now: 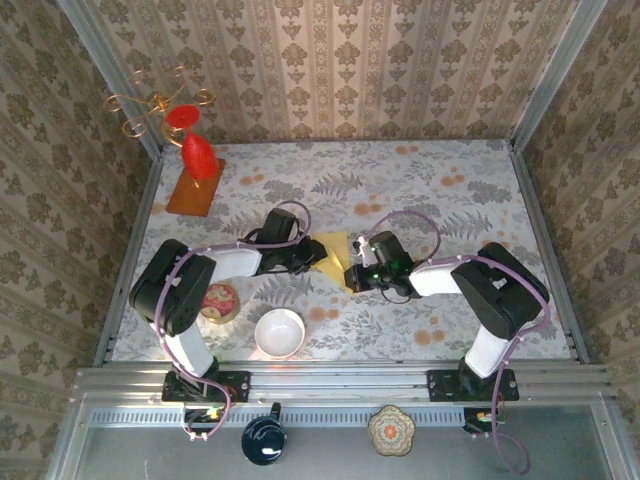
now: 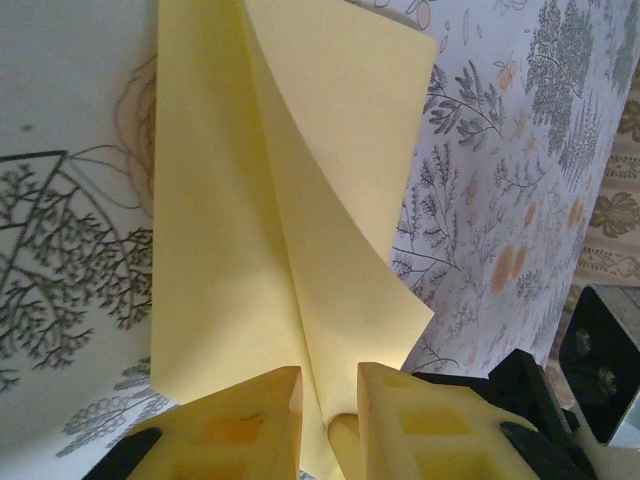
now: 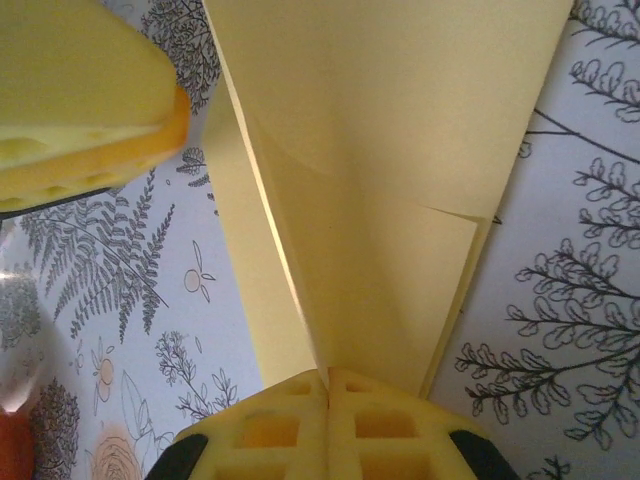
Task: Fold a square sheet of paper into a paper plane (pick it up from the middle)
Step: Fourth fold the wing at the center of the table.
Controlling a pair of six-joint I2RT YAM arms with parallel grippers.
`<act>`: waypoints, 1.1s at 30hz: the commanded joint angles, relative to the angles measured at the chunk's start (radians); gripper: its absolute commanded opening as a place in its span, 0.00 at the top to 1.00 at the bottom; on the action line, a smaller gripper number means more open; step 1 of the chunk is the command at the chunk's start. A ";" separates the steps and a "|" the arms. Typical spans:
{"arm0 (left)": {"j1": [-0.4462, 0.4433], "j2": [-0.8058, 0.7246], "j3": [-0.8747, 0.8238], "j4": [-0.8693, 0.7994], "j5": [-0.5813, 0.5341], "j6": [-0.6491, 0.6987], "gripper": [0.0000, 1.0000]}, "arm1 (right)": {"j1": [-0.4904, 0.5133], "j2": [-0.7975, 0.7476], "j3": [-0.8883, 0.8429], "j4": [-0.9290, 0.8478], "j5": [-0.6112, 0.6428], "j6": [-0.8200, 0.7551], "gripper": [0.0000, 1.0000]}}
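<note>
yellow foam fingers [image 3: 270, 430] of the right gripper [image 3: 328, 400] are pressed flat together, clenched on the near end of the sheet of paper [image 3: 400, 150] just where its centre crease runs in between them. from that pinch the pale yellow sheet fans out away from the wrist, folded along the crease, with a slanted folded edge on its right side. a foam finger [image 3: 80, 100] of the left gripper [image 2: 330, 425] pokes in at the upper left of the right wrist view, just beside the paper.

in its own wrist view the left gripper has its jaws a little apart, the paper's fold running down into the gap. whether the pads actually press it i cannot tell. one flap curls up and over from there.

from overhead the two grippers face each other near the middle of the table [image 1: 450, 210], tips close, the paper spanning between them over the flowered cloth. nearer the arms' bases sit a white bowl [image 1: 279, 332] and, to its left, a small red-patterned dish [image 1: 218, 301] — both well apart from the paper. at the far left an orange-brown board [image 1: 195, 190] carries a red ornament [image 1: 198, 155].
</note>
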 commanded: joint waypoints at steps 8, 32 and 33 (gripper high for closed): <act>-0.005 0.086 0.093 -0.063 0.013 0.076 0.77 | -0.048 0.031 -0.038 0.082 -0.103 0.043 0.98; -0.036 0.164 0.166 -0.323 -0.108 0.153 0.55 | -0.058 0.005 -0.020 0.048 -0.108 0.045 0.84; -0.036 0.164 0.166 -0.329 -0.113 0.152 0.55 | -0.058 -0.006 -0.018 0.041 -0.107 0.046 0.82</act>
